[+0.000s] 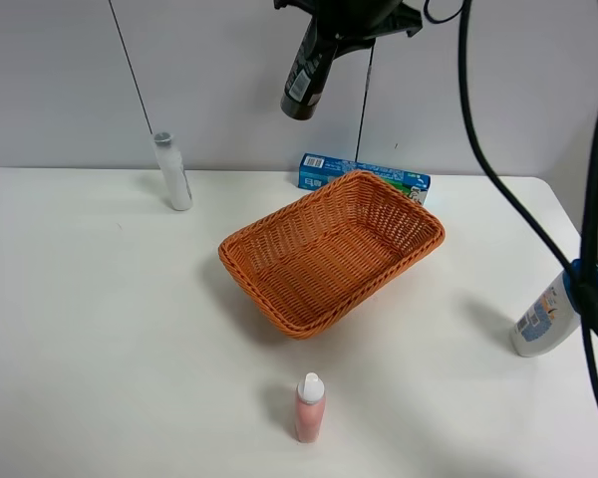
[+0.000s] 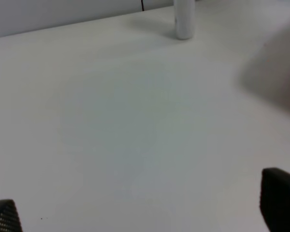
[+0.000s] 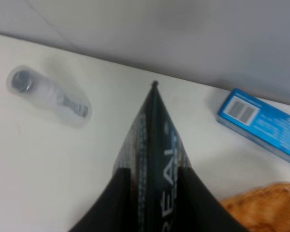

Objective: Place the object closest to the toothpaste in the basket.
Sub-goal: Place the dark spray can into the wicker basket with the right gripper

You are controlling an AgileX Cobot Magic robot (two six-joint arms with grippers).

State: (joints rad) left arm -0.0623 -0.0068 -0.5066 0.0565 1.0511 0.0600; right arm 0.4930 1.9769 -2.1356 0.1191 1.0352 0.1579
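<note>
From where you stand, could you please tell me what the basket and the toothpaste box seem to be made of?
The basket looks like woven wicker or plastic imitation, matte orange: interlaced strands show. The toothpaste box looks like smooth printed cardboard: sharp edges, a barcode.

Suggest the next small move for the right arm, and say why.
Probably carry the right end effector over and down toward the orange wicker basket. It's shut on the black plastic tube, held high above the table; the wrist view shows the basket off to one side, near the blue toothpaste box, so releasing now would likely miss.
</note>
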